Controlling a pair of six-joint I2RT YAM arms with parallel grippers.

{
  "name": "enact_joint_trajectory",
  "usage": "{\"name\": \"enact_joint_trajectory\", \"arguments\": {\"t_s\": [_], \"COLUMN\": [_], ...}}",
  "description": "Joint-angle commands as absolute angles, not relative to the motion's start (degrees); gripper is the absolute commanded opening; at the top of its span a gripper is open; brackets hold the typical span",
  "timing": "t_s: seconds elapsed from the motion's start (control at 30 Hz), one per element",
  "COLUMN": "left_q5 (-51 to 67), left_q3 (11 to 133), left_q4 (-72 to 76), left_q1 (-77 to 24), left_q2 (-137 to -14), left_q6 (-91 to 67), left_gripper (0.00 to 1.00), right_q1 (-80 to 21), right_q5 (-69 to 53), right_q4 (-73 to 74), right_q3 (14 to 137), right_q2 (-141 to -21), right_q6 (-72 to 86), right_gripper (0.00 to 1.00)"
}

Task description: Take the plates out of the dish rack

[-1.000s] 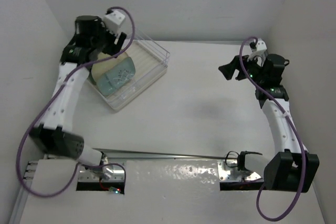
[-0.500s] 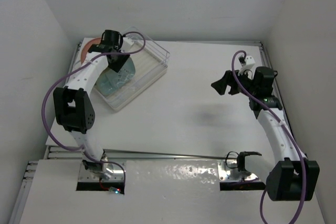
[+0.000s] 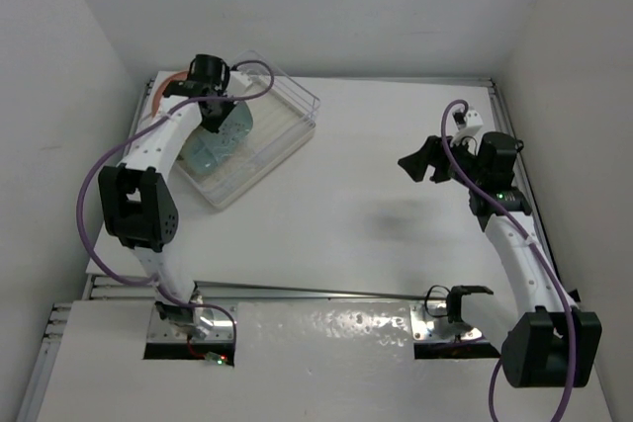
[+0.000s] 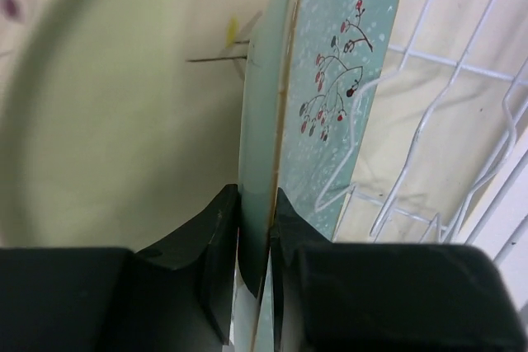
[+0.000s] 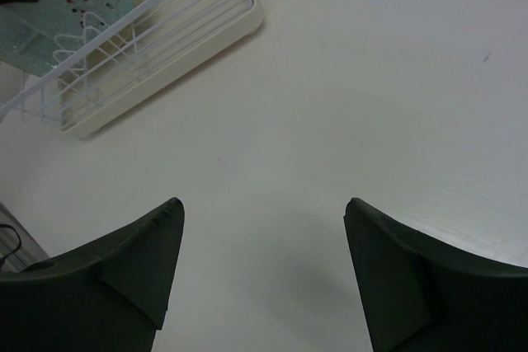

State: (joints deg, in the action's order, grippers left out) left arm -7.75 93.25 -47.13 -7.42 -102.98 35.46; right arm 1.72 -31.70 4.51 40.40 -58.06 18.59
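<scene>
Left gripper [image 4: 256,228] is clamped on the blue plate [image 4: 342,47], upright between its fingers in the rack [image 4: 462,129]. Lift straight up, clear of the yellow-green plate [image 4: 124,121] just left. Right gripper [image 5: 264,261] hangs wide, far off.

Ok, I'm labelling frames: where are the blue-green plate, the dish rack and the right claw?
blue-green plate [image 4: 346,80], left wrist view, its sprig-marked face.
dish rack [image 3: 284,118], top view, bare ribbed base.
right claw [image 5: 262,201], right wrist view, midway between fingertips.
</scene>
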Motion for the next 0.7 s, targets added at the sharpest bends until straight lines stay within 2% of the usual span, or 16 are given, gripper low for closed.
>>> {"name": "enact_joint_trajectory", "arguments": {"t_s": [0.0, 0.17, 0.37, 0.53, 0.67], "left_q5": [-6.42, -7.21, -3.35, 8.5, 20.37], "left_q3": [102.73, 108.7, 109.16, 109.95, 106.98], "left_q4": [-44.39, -41.84, -41.66, -40.61, -37.28], "left_q1": [-7.82, -7.91, -7.91, -7.82, -7.74], "left_q2": [-98.53, -94.93, -92.73, -91.23, -89.92], "left_q6": [29.27, 28.65, 23.65, 11.45, -2.76], "left_gripper": [0.0, 0.0, 0.0, 0.0, 0.0], "right_q1": [1.49, 1.49, 1.41, 0.44, -9.54], "right_q5": [-31.99, -31.91, -31.29, -29.54, -26.63], "right_q4": [0.53, 0.35, -2.37, -1.59, -0.26], "right_q3": [40.17, 39.9, 39.9, 44.28, 51.75], "right_q2": [-58.1, -58.1, -58.62, -62.3, -67.75], "right_q6": [20.83, 21.09, 22.67, 26.01, 25.84], "right_gripper": [0.78, 0.77, 0.75, 0.7, 0.73]}}
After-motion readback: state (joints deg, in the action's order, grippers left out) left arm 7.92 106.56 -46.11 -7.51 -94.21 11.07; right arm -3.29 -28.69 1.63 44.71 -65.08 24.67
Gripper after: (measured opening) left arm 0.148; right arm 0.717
